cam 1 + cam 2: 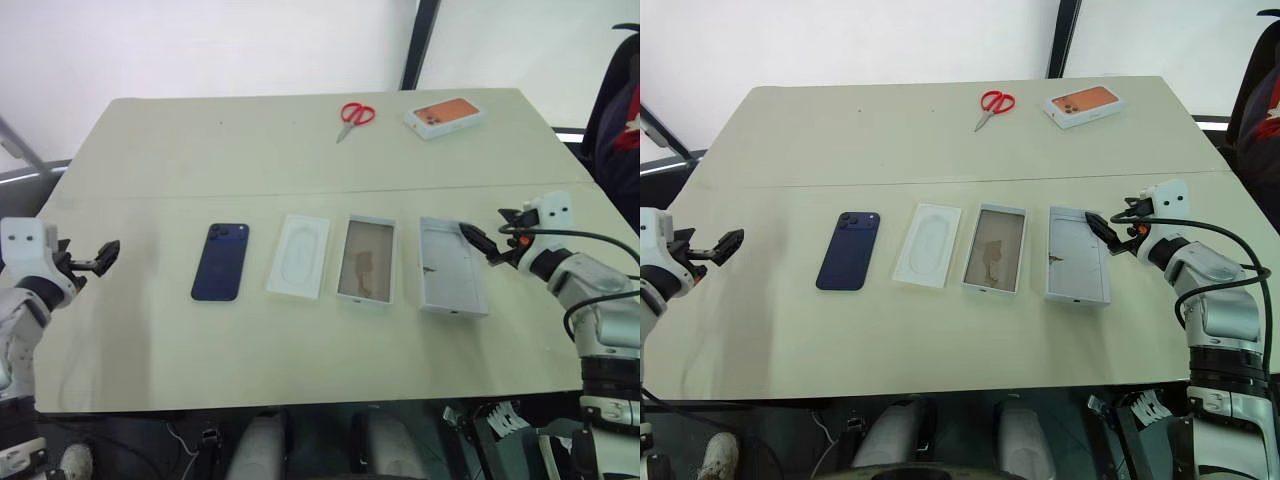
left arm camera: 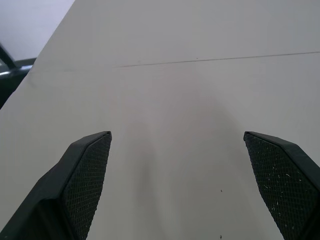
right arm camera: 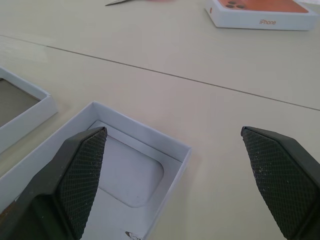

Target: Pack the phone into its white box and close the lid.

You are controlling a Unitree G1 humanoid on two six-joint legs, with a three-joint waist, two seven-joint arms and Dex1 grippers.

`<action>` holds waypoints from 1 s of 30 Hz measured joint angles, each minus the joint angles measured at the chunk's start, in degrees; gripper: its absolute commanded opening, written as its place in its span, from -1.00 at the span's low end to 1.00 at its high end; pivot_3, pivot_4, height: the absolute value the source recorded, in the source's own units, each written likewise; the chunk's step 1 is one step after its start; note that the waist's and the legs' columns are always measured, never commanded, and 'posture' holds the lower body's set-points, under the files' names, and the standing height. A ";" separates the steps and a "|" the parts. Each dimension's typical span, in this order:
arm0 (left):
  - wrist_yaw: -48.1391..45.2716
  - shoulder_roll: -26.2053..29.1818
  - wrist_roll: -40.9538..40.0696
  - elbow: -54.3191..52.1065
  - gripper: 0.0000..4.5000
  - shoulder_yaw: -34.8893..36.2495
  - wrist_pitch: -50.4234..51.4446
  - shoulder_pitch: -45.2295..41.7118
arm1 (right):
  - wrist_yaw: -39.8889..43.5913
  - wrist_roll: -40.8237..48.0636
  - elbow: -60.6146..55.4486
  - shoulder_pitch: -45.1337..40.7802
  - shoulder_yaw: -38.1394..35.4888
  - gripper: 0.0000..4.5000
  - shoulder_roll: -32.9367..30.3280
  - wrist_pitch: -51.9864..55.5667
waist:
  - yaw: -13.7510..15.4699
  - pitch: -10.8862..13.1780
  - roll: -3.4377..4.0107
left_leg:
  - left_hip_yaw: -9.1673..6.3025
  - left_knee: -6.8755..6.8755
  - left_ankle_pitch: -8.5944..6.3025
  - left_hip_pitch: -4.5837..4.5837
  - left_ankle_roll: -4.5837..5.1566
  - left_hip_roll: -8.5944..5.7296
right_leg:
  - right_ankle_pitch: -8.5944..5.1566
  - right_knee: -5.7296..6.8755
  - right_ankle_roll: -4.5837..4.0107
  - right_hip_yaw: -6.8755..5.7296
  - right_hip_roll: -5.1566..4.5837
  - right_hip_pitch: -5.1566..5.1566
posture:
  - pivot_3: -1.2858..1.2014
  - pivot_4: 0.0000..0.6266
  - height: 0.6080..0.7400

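The dark blue phone [image 1: 221, 261] lies back up on the table, left of centre. Further right lies the white box [image 1: 366, 260], an open tray with a brownish inside. Right of it the lid [image 1: 452, 266] lies inside up, grey-white, with a recess [image 3: 132, 177] near one corner. My right gripper [image 1: 482, 243] is open and hangs over the lid's far right corner; its fingers [image 3: 82, 165] straddle that corner with nothing between them. My left gripper [image 1: 103, 257] is open near the table's left edge, well left of the phone, with bare tabletop [image 2: 175, 100] ahead.
A thin white insert [image 1: 299, 256] with an oval recess lies between the phone and the white box. At the back of the table lie red scissors [image 1: 355, 115] and a box with an orange phone picture [image 1: 445, 116]. A dark chair [image 1: 620, 110] stands at the right.
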 measured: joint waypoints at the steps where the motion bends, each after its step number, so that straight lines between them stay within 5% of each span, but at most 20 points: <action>1: 0.00 0.00 0.00 0.00 0.98 0.00 0.00 0.00 | -0.02 0.00 0.00 0.00 0.00 1.00 0.00 0.00 | 0.00 0.00 0.00 | 0.00 0.00 0.00 0.00 0.00 0.00 | 0.00 0.00 0.00 0.00 0.00 0.00 | 0.03 -0.52 1.00; 19: 2.24 -5.64 -1.91 -5.75 0.98 -1.98 2.71 -3.65 | -1.66 -0.06 -10.93 -1.31 6.11 1.00 3.45 3.55 | 0.03 0.00 0.00 | -0.01 0.02 0.01 -0.01 -0.02 -0.01 | 0.00 0.03 0.00 0.00 0.00 -0.01 | 0.03 -0.52 1.00; 30: 6.18 -14.28 -9.73 -20.03 0.98 -16.39 20.98 -12.19 | -1.97 0.16 -17.97 -2.32 9.66 1.00 4.73 6.58 | 0.08 -0.02 -0.03 | -0.03 0.06 0.04 -0.03 -0.06 -0.05 | 0.00 0.06 0.01 -0.02 0.01 0.01 | 0.03 -0.52 1.00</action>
